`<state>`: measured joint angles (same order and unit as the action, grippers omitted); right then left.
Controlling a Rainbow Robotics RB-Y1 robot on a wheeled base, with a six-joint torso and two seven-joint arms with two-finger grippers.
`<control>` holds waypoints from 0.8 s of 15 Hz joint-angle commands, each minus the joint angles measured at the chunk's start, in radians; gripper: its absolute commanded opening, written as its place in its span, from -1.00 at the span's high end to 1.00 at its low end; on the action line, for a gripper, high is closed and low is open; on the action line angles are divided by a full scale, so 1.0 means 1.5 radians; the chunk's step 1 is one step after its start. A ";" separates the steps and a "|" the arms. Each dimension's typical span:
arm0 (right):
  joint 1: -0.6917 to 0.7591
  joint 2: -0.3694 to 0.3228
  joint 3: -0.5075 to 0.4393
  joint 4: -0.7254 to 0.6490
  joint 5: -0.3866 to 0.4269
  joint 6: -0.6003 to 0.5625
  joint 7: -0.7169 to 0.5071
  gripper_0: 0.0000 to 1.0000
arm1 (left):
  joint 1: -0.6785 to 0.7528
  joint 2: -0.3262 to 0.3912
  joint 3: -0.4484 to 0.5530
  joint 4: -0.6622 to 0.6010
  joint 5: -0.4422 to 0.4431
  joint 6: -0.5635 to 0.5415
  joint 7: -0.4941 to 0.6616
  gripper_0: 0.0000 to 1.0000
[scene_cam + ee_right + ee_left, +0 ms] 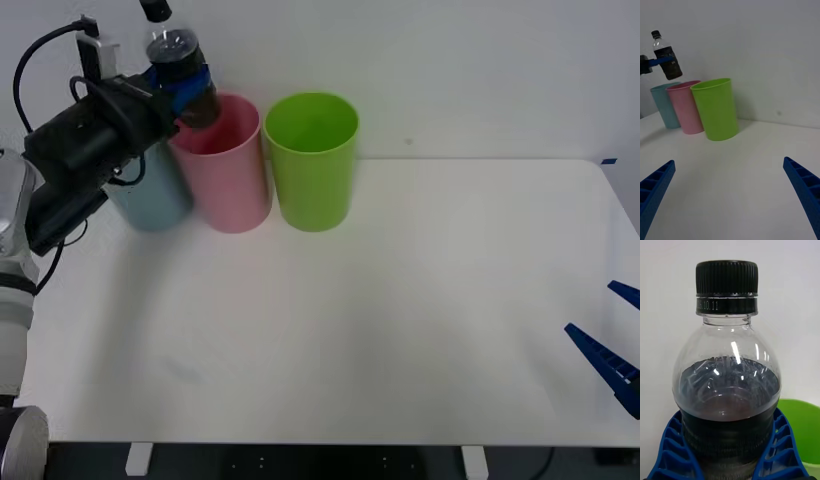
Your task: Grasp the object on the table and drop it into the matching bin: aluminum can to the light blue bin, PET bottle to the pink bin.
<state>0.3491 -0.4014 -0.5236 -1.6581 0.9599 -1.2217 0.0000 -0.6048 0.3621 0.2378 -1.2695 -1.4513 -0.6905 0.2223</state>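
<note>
The table [420,300] lay wide and white well below my left pincer [185,85], its whole near stretch bare under me. At its far edge stood three tall bins in a row, touching or nearly so. The bright green bin [312,160] stood farthest from my left pincer, off to its right side. The pink bin [225,175] stood directly beneath my left pincer, its round rim just under what I held. The light blue bin [664,105] stood on the other side of the pink one, partly behind my own forearm in the front view.

My left arm reached up and over the bins, and my left pincer was clenched around the PET bottle [728,390], one ribbed blue finger [672,450] curving around each side of its lower body. The bottle hung in the air above the pink bin, slightly tilted, its dark contents filling the lower part and its black cap [727,287] pointing upward, away from my fingers.

My right pincer [730,191] hovered well above the table's near right corner, well apart from the bins, its fingers spread wide and holding nothing.
</note>
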 commanded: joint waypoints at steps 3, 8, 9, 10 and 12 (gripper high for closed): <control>0.000 0.000 0.000 0.000 0.000 0.000 0.000 -1.00 | -0.073 0.000 0.000 0.092 -0.035 0.003 -0.004 0.99; 0.000 0.000 0.000 0.000 0.000 0.000 0.000 -1.00 | -0.076 -0.003 -0.002 0.094 -0.038 0.005 -0.003 0.99; 0.000 0.000 0.000 0.000 0.000 0.000 0.000 -1.00 | -0.076 -0.004 -0.002 0.094 -0.038 0.005 -0.003 0.98; 0.000 0.000 0.000 0.000 0.000 0.000 0.000 -1.00 | -0.076 -0.003 -0.001 0.094 -0.038 0.005 -0.003 0.94; 0.000 0.000 0.000 0.000 0.000 0.000 0.000 -1.00 | -0.076 -0.003 -0.002 0.094 -0.032 0.006 -0.006 0.02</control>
<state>0.3491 -0.4014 -0.5236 -1.6581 0.9599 -1.2217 0.0000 -0.7197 0.3565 0.2349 -1.1289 -1.5037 -0.6815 0.2147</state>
